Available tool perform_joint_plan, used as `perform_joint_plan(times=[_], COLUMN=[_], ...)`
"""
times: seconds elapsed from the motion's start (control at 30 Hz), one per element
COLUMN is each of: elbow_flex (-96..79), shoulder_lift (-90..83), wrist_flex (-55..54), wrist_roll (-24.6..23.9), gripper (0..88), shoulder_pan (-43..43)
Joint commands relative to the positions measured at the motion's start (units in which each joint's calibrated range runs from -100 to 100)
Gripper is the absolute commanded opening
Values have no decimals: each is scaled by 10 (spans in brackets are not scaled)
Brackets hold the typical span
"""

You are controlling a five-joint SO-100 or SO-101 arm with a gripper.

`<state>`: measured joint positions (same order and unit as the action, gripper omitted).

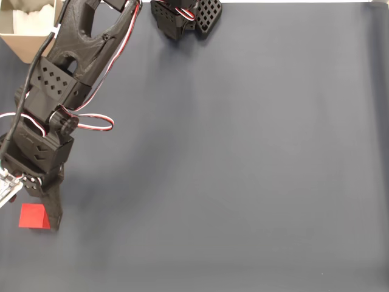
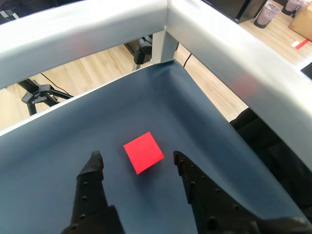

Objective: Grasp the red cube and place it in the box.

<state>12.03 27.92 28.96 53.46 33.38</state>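
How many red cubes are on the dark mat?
1. The red cube lies near the mat's lower left corner in the fixed view, beside the gripper; in the wrist view it sits between the open fingers. No other shows.

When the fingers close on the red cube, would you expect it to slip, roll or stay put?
The red cube has flat, matte faces, so it will probably sit still rather than roll. It lies turned relative to the open fingers, so it may twist slightly as they close.

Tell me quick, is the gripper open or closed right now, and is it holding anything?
Gripper: open, holding nothing; the red cube lies on the mat between its fingers.
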Motion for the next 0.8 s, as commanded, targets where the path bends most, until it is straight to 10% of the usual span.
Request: perform_joint_plan(times=[0.0,0.77], elbow_flex=[45,91], shoulder_lift=[-11,45], wrist_flex=[-8,-9], wrist_roll=[-6,-12], gripper=[345,349], shoulder_pan=[-14,-23])
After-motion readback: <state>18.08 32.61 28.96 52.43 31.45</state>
